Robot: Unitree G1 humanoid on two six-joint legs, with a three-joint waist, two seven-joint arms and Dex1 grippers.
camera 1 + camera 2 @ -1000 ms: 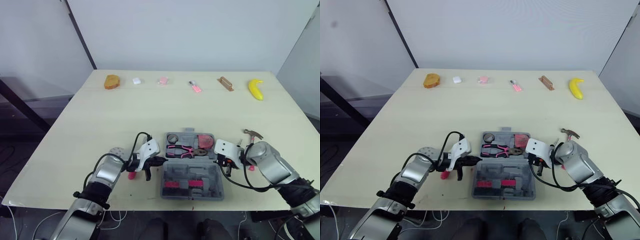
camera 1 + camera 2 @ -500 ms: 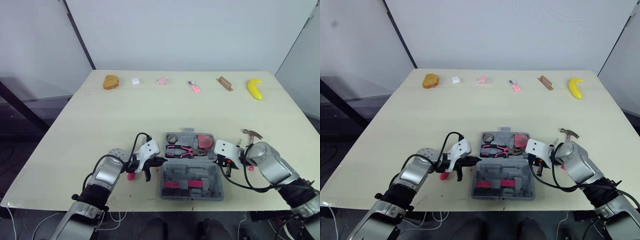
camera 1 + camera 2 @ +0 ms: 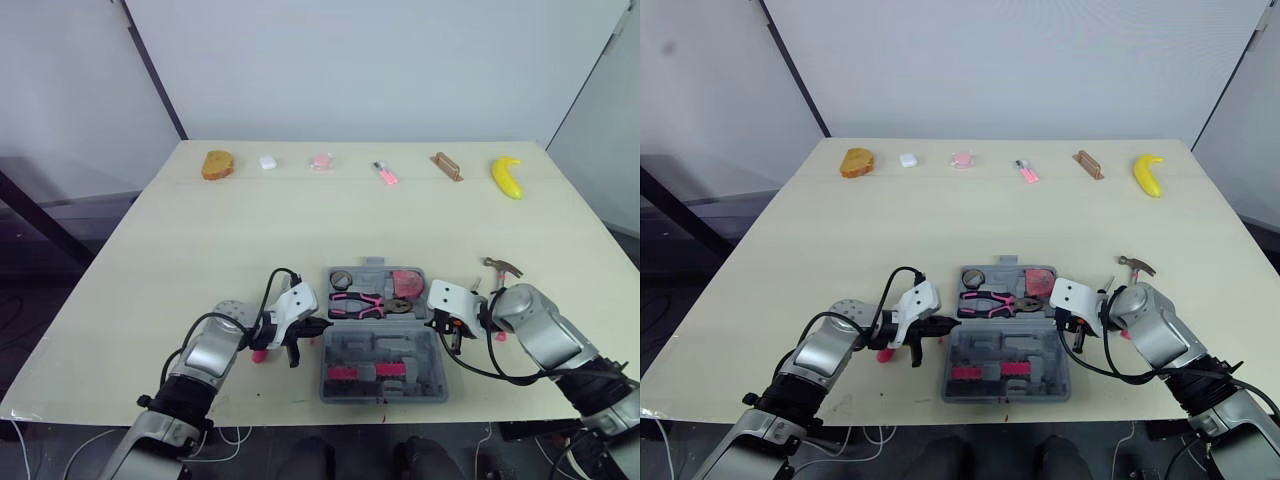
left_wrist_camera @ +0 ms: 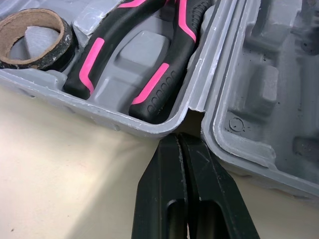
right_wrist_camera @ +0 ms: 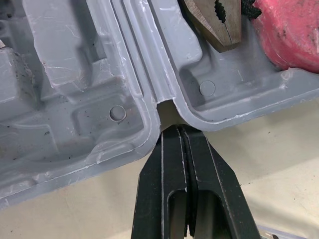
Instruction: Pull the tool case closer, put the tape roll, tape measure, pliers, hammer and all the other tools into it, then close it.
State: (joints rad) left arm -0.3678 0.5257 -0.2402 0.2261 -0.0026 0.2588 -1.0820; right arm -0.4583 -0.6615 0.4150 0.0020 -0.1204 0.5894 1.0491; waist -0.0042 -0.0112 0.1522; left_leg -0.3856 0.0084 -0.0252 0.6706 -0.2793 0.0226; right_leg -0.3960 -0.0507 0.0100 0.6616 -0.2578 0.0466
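Note:
The grey tool case (image 3: 383, 350) lies open near the table's front edge. Its far half holds the tape roll (image 3: 342, 278), the pink-handled pliers (image 3: 360, 300) and the red tape measure (image 3: 408, 282). The near half has bare moulded slots. My left gripper (image 4: 178, 139) is shut, its tips at the hinge notch on the case's left side. At the notch on the right side my right gripper (image 5: 179, 130) is shut too. The hammer (image 3: 500, 268) lies on the table right of the case, partly hidden behind my right arm. A small pink tool (image 3: 260, 353) lies under my left wrist.
Along the table's far edge sit a bread piece (image 3: 217, 165), a white cube (image 3: 267, 161), a pink lump (image 3: 321, 160), a small pink item (image 3: 383, 173), a wooden block (image 3: 447, 166) and a banana (image 3: 506, 176). A wide stretch of bare table separates them from the case.
The head view has shifted slightly. Both grippers stay shut at the case's hinge notches, and the case and tools lie where they were.

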